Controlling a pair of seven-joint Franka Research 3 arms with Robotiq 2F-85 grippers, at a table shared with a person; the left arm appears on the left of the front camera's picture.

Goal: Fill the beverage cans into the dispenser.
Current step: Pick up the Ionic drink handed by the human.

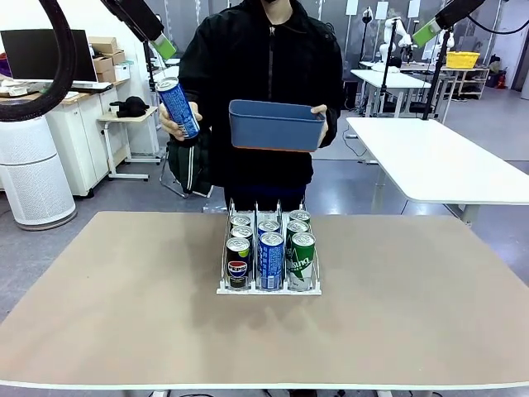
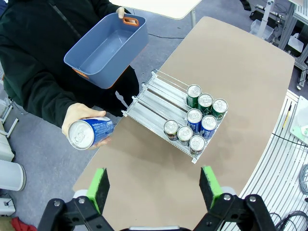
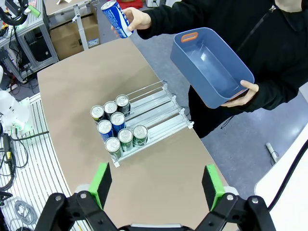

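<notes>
On the table (image 1: 124, 298), at its middle toward the far edge, stands the dispenser (image 1: 269, 289), three lanes wide. Left lane: three dark Pepsi cans (image 1: 238, 263) in a row, front one against the near stop. Middle lane: blue cans (image 1: 271, 260), front one touching the stop, at least one more behind it. Right lane: three green cans (image 1: 302, 261), lined up the same way. The left wrist view counts eight cans in all, packed touching at the low end of the rack (image 2: 159, 103); the upper parts of the lanes lie bare.

Left gripper (image 2: 155, 190): raised well above the table, fingers spread wide, green pads (image 2: 100, 186) apart, holding nothing. In the front view its green tip sits at top left (image 1: 164, 45).

Behind the table stands a person in a black jacket. The hand (image 1: 171, 122) on picture left holds one blue can (image 1: 178, 107), tilted, above and left of the dispenser, well clear of it. The other hand (image 1: 320, 116) grips a blue bin (image 1: 277, 126) at chest height, beyond the far edge of the table; the bin's inside looks bare in the right wrist view (image 3: 211, 65).

Right gripper (image 3: 159, 185): also high over the table, fingers spread wide, holding nothing; its green tip is at top right of the front view (image 1: 426, 33).
</notes>
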